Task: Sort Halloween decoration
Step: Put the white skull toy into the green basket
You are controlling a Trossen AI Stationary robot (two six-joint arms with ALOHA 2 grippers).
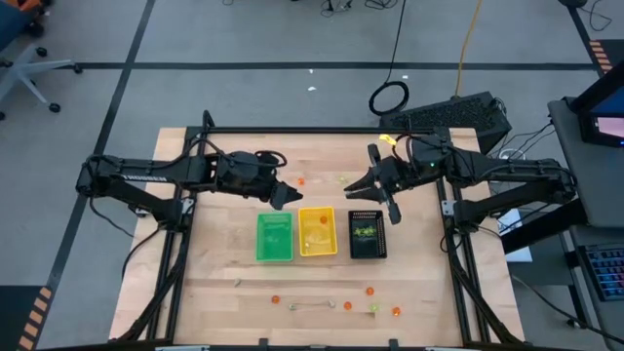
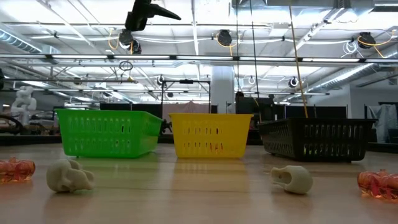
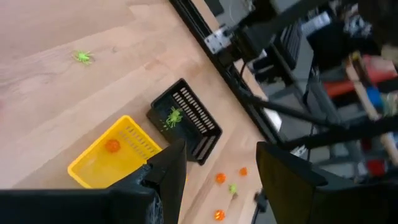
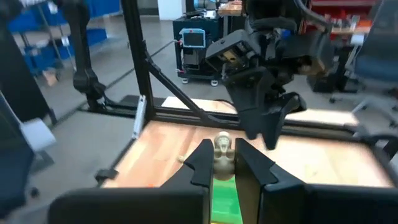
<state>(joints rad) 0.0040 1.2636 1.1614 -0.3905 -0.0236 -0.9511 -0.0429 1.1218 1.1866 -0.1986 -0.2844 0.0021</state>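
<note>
The pale wooden counter [image 1: 214,283] carries three slotted plastic trays in a row: a green tray [image 1: 274,237] on the left, a yellow tray [image 1: 317,232] in the middle and a black tray [image 1: 368,234] on the right.

The left hand [image 1: 283,193] hangs above the counter just behind the green tray. In its own wrist view its two dark fingers [image 3: 171,168] stand well apart with nothing between them.

The right hand [image 1: 390,207] is above the back edge of the black tray. Its wrist view shows the fingers [image 4: 202,162] closed narrow on a small pale whitish-grey skull trinket [image 4: 222,152], which protrudes between the tips.

Location of the remaining decorations:
- An orange trinket [image 3: 112,146] lies inside the yellow tray.
- A yellow-green spider-shaped trinket [image 3: 173,116] lies inside the black tray.
- Another yellow-green spider trinket [image 3: 83,57] lies on bare counter behind the trays, with a small orange piece [image 1: 301,181] near it.
- Along the front edge of the counter, several orange pieces [image 1: 371,291] and one yellow-green piece [image 1: 347,305] lie scattered, well apart from the trays.
- In the low view, two pale skull-like trinkets [image 2: 68,175] [image 2: 292,179] rest on the counter in front of the trays, and translucent orange trinkets [image 2: 15,169] [image 2: 378,184] sit at either edge.

The green tray appears empty.
</note>
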